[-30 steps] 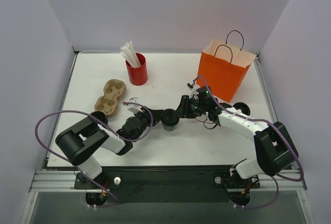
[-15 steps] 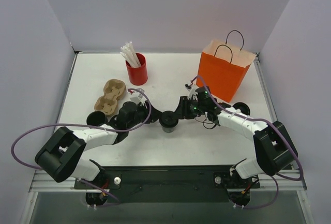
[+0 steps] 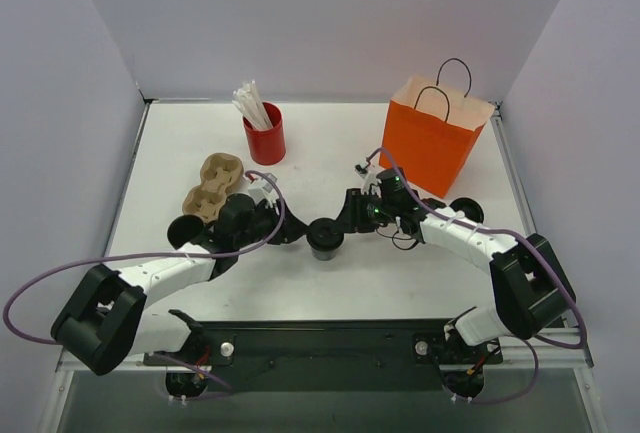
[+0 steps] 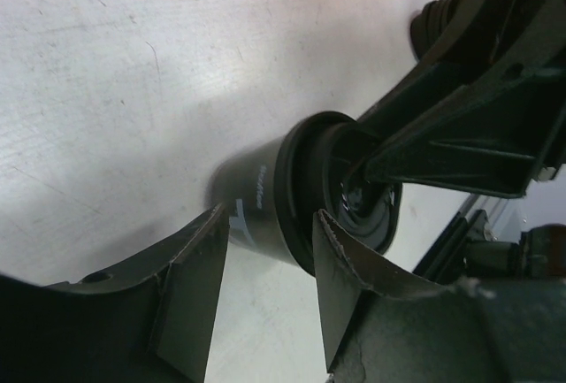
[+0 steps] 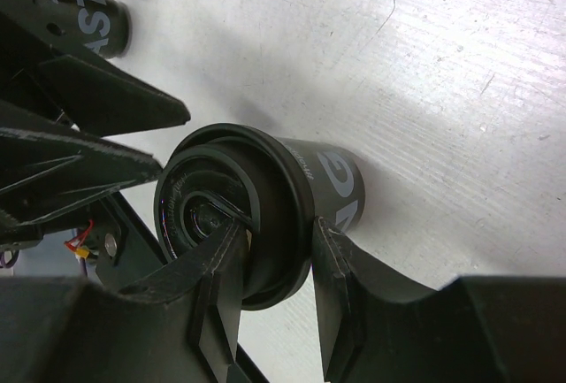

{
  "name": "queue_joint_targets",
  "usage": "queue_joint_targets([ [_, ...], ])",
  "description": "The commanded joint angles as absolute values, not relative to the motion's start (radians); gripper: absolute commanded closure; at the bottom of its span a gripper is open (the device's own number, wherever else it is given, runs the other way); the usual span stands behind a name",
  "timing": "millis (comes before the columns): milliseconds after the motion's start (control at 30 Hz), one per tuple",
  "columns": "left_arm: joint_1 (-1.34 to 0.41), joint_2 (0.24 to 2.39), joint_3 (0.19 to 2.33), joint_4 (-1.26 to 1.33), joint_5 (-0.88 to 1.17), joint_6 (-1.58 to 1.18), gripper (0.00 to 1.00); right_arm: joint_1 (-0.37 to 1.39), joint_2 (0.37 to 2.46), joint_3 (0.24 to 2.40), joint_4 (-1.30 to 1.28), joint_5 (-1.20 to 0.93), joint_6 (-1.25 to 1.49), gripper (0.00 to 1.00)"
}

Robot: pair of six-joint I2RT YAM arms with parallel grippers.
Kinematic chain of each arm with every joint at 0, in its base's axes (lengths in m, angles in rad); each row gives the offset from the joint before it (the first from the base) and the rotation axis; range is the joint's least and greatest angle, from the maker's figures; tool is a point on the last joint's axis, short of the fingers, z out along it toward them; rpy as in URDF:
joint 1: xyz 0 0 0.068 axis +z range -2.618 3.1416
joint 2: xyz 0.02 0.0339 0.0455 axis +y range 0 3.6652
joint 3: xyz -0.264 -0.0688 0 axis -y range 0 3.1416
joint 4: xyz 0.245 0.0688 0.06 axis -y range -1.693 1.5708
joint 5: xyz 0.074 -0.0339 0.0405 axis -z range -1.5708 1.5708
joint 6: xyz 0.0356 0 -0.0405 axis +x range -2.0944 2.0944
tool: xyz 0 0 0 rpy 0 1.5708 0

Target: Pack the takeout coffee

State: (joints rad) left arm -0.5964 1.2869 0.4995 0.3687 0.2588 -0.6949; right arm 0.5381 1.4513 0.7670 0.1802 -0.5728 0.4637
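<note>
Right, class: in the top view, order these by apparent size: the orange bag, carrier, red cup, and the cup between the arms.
1. orange bag, largest
2. carrier
3. red cup
4. cup between the arms, smallest

Left arm (image 3: 160, 273): my elbow drops toward the lower-left corner of the top view and the forearm stretches flatter. My left gripper (image 3: 302, 229) swings its wrist end up-left, toward the carrier (image 3: 213, 185). Left cup (image 3: 184, 230) is now uncovered.
</note>
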Motion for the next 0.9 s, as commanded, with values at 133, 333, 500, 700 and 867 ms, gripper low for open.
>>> queue_joint_targets([
  [133,-0.574,1.143,0.499,0.258,0.379,-0.709,0.46,0.546,1.48,0.726,0.038,-0.431,0.41,0.86],
  [333,-0.597,1.048,0.394,0.328,0.377,-0.784,0.46,0.548,1.471,0.715,0.066,-0.428,0.439,0.87],
  [500,-0.6,1.065,0.361,0.38,0.365,-0.796,0.47,0.549,1.47,0.71,0.072,-0.426,0.445,0.86],
  [700,-0.6,1.146,0.37,0.46,0.364,-0.81,0.47,0.551,1.462,0.707,0.072,-0.429,0.451,0.86],
  [867,-0.6,1.186,0.394,0.483,0.356,-0.808,0.47,0.551,1.456,0.706,0.069,-0.433,0.451,0.86],
])
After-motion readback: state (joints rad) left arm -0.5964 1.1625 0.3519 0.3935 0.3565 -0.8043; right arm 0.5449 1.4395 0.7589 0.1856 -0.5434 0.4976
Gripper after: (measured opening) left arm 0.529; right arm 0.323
